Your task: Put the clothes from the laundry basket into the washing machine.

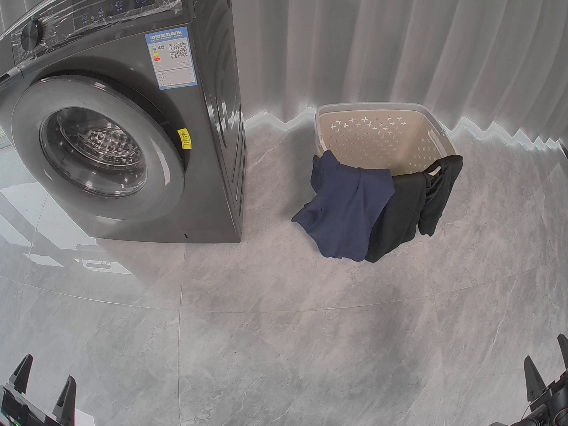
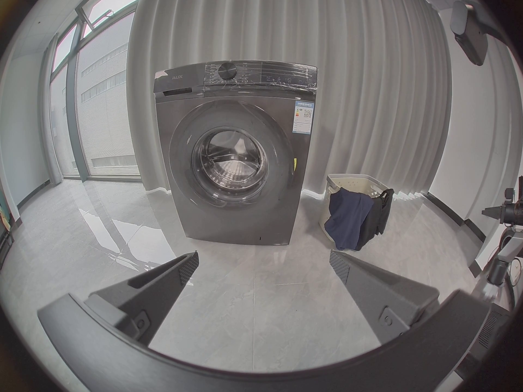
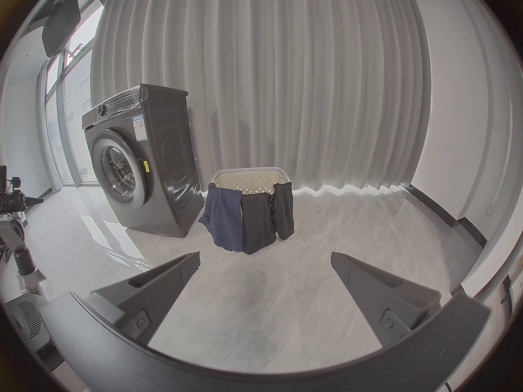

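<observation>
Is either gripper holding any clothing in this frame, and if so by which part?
Nothing is held. The left gripper and right gripper are both open and empty; the clothes hang over the laundry basket rim.

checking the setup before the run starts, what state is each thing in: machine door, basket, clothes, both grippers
washing machine door: shut
laundry basket: upright on the floor
navy garment: draped over the basket's front rim, hanging outside
black clothes: draped over the same rim, beside the navy one
left gripper: open, empty
right gripper: open, empty
</observation>
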Tool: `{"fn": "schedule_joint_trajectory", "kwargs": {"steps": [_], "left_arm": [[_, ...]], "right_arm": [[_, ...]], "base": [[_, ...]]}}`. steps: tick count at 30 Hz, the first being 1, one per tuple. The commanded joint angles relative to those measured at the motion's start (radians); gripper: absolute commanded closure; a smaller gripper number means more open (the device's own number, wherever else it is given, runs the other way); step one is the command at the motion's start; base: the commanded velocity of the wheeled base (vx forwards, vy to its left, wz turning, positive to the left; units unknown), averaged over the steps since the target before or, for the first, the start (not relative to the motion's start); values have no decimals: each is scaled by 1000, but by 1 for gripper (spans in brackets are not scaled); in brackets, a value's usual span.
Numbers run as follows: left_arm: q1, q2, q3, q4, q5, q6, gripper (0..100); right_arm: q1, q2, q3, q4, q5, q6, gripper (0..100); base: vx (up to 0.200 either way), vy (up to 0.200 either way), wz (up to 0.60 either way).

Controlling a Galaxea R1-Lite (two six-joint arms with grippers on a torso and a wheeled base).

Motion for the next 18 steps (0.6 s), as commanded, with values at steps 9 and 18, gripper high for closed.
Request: {"fn": "schedule_joint_trajectory", "kwargs": {"steps": [9,18], "left_arm": [[-1,-17,18,0,0,0,0],[1,-17,18,0,0,-2,0]], "right_arm": [[2,-16,18,0,0,0,0],[2,-16,18,0,0,0,0]], "base": [[0,-200,0],[0,-200,0]]}}
